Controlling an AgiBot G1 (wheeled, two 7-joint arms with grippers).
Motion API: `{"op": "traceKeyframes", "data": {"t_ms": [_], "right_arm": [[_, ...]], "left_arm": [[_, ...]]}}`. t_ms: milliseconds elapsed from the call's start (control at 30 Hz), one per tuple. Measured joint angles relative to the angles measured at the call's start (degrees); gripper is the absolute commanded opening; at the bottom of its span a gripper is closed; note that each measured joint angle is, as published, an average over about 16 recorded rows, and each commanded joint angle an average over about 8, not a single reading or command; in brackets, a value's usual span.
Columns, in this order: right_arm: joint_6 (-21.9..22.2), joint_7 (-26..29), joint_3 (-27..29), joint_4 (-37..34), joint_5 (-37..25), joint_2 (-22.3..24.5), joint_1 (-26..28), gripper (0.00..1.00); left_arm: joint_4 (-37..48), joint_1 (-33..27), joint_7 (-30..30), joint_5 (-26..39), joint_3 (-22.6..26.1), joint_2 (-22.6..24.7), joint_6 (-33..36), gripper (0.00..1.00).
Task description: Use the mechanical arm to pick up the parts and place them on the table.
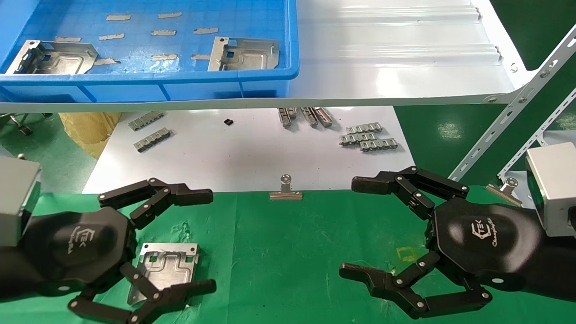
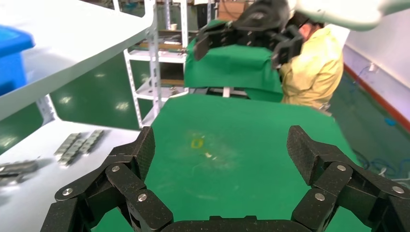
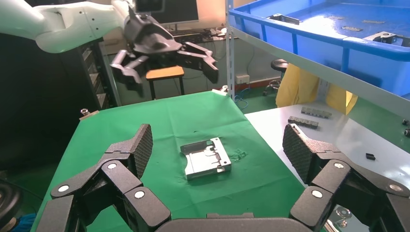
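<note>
One silver stamped part (image 1: 167, 264) lies flat on the green cloth table (image 1: 288, 252); it also shows in the right wrist view (image 3: 205, 158). My left black hand (image 1: 204, 240) is open and empty. It hovers above the cloth beside this part, and its lower fingers overlap the part in the head view. The right wrist view shows this hand (image 3: 159, 48) raised clear of the part. Two more parts (image 1: 51, 56) (image 1: 245, 54) lie in the blue bin (image 1: 148, 83) on the white shelf. My right hand (image 1: 355, 228) is open and empty over the cloth at the right.
Small toothed strips (image 1: 366, 137) (image 1: 150, 132) lie on the glossy white sheet (image 1: 234, 157). A binder clip (image 1: 285, 189) sits at the cloth's far edge, another (image 1: 506, 189) at the right. Slanted shelf struts (image 1: 508, 117) stand at the right. A person in yellow (image 2: 314, 67) stands beyond the table.
</note>
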Motion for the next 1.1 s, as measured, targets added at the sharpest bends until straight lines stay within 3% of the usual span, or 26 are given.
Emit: {"op": "traceKeyframes", "data": {"t_ms": [333,1100], "right_arm": [[0.01,0.00,0.00,-0.01,0.01,0.00,-0.01,1.00],[0.01,0.00,0.00,-0.01,0.01,0.00,-0.01,1.00]], "left_arm": [[-5.09,2.94,-2.96,-1.50,-3.11,-1.00,-0.52,1.00],[-4.24,2.46,-2.62,-1.22,-2.59,-0.86,-0.48,1.00]]}}
